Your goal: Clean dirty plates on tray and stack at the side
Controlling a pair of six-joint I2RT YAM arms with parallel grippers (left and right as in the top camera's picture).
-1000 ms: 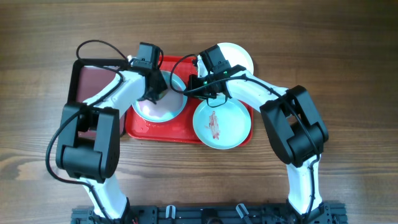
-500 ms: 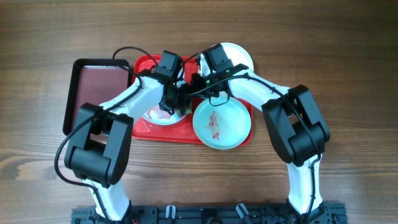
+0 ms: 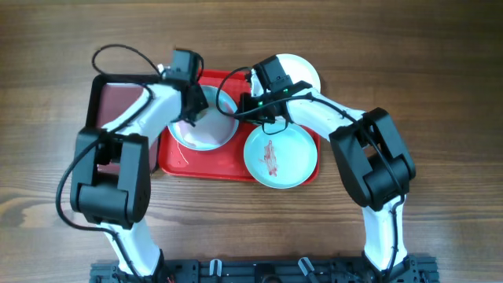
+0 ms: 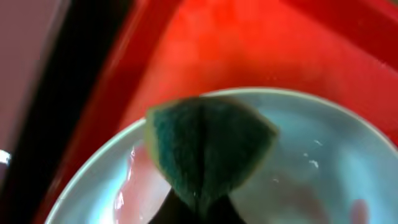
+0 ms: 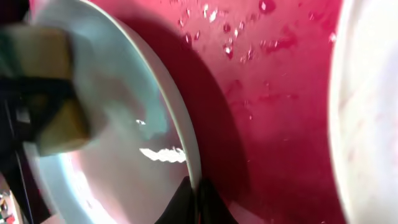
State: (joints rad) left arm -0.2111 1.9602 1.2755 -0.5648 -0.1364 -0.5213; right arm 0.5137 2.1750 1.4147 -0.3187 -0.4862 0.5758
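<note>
Nearest my side of the table [image 3: 440, 47], the blue-green plate [image 3: 292, 161] lies flat on the right near corner of the red tray [image 3: 185, 163]. Its edge overhangs the tray's near rim, and a red sauce smear runs down its middle.

Just beyond it, both arms meet over the white plate [image 3: 208, 137] on the left half of the tray. My left gripper [image 3: 193, 118] is clamped on a green sponge [image 3: 198, 110], which is folded into a wedge between the fingers. The left wrist view shows the sponge [image 4: 208, 146] pressed to the plate's [image 4: 323, 180] far inner slope, with a faint pink film on the plate beside it. My right gripper [image 3: 246, 110] reaches in from the other side. In the right wrist view its fingers are closed to a thin pinch [image 5: 194, 200] on the right rim of this same plate [image 5: 130, 118], and the yellow-backed sponge [image 5: 53, 93] is at the plate's far edge. A dark shadow lies on the tray [image 5: 273, 106] beside that rim, and water droplets dot the red floor.

Farther back on the right, a second white plate [image 3: 305, 71] sits at the tray's far corner, partly hidden by the right wrist. I cannot tell how much of it rests on the tray.

At far left, a maroon tray [image 3: 118, 98] with a black rim lies just beside the red one.
</note>
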